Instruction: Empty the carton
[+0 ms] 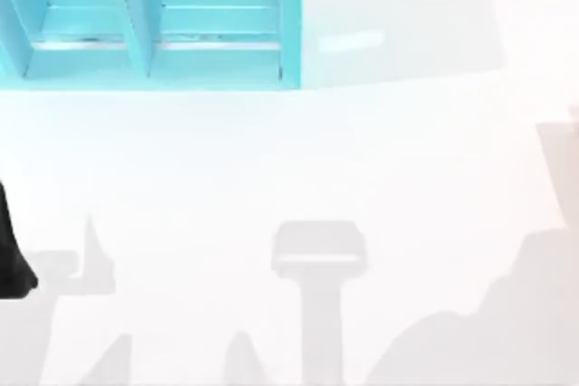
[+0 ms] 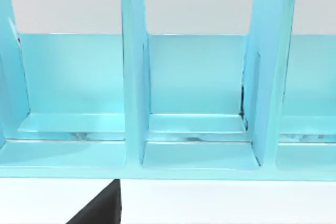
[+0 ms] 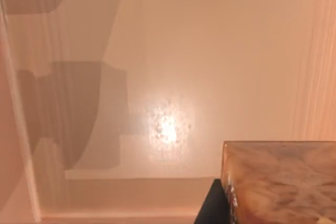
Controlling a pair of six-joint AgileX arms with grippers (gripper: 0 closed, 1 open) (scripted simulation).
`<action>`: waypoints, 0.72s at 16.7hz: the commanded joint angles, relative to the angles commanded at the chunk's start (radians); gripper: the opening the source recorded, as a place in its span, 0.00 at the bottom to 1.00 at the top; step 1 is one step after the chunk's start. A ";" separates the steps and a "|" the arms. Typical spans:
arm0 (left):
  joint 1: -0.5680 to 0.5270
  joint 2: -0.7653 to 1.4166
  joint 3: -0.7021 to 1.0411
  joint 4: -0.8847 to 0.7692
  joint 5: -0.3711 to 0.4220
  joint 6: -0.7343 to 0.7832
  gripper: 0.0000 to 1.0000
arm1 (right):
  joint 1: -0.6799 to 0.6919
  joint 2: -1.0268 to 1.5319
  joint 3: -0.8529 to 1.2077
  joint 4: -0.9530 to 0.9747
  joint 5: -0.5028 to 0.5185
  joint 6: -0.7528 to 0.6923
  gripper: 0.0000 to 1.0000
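**Close by the right wrist camera, an item in the carton**

Far over at the counter's left edge, the left arm (image 1: 13, 258) shows in the top view as a black shape, well short of the shelf unit. Its wrist camera faces the turquoise shelf unit (image 2: 134, 77) head-on: upright dividers, shallow compartments between them, and a strip of white counter (image 2: 226, 203) in front. A black part (image 2: 100, 211) juts into that view over the counter; whether the left gripper is spread or closed, I cannot tell.

From above, the shelf unit (image 1: 154, 24) stands along the far left of the counter (image 1: 298, 151), whose middle carries soft grey shadows.

On the right side, the wrist view has an orange-brown item with mottled markings very near the lens, in the carton. A dark piece (image 3: 212, 205) sits right against its near edge, touching it. Beyond lies the carton's glossy floor, with a bright glint and shadows. Whether the right gripper pinches the item, I cannot tell.
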 joint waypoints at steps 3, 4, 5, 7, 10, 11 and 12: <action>0.000 0.000 0.000 0.000 0.000 0.000 1.00 | 0.140 0.069 0.029 0.087 -0.010 0.144 0.00; 0.000 0.000 0.000 0.000 0.000 0.000 1.00 | 0.204 0.096 0.040 0.120 -0.012 0.190 0.00; 0.000 0.000 0.000 0.000 0.000 0.000 1.00 | 0.273 0.121 0.051 0.152 -0.012 0.233 0.00; 0.000 0.000 0.000 0.000 0.000 0.000 1.00 | 0.412 0.163 0.074 0.208 -0.011 0.325 0.00; 0.000 0.000 0.000 0.000 0.000 0.000 1.00 | 0.583 0.216 0.093 0.249 0.002 0.463 0.00; 0.000 0.000 0.000 0.000 0.000 0.000 1.00 | 0.624 0.233 0.092 0.251 0.008 0.508 0.00; 0.000 0.000 0.000 0.000 0.000 0.000 1.00 | 0.656 0.249 0.087 0.248 0.014 0.552 0.00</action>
